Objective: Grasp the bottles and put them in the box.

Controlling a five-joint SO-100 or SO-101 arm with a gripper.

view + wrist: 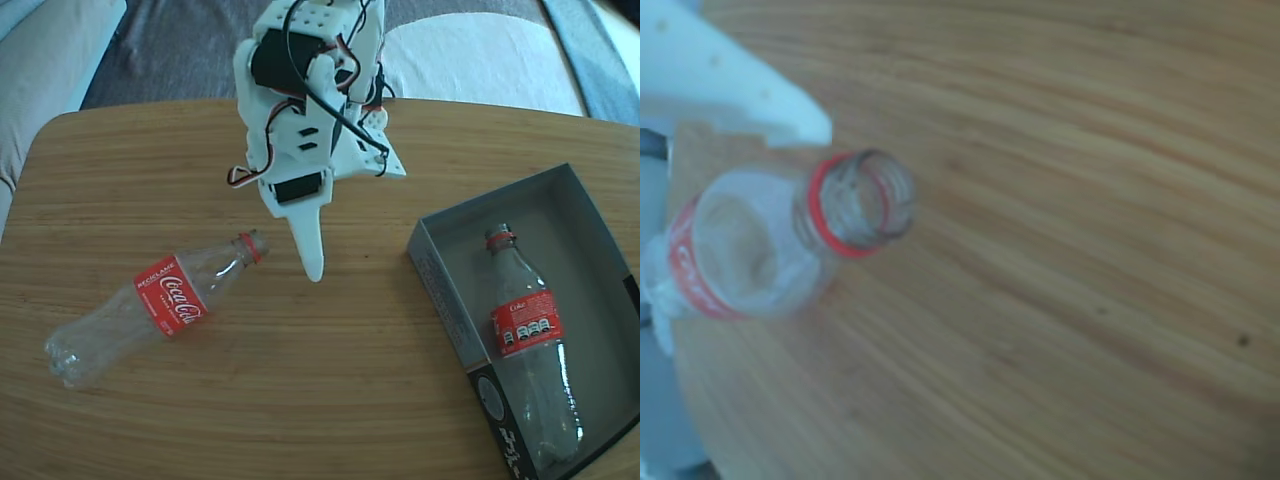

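Hanging above the wooden table point(120, 420), the white arm pointed its gripper point(313, 262) downward, near the middle of the fixed view. Only one long white finger point(308, 240) showed clearly there, so whether the claw was spread or clenched could not be told; nothing was seen held in it. One bottle point(160, 305) lay on its side on the table, left of the gripper and apart from it, its open neck with the red ring aimed toward the fingertip and its base toward the near left corner. The wrist view showed this bottle's mouth point(872, 200) close up at the left, with a white gripper part point(720, 85) in the upper left corner. The second bottle point(528, 345) lay inside the grey box point(440, 280) at the right, neck toward the far side, base toward the near edge.
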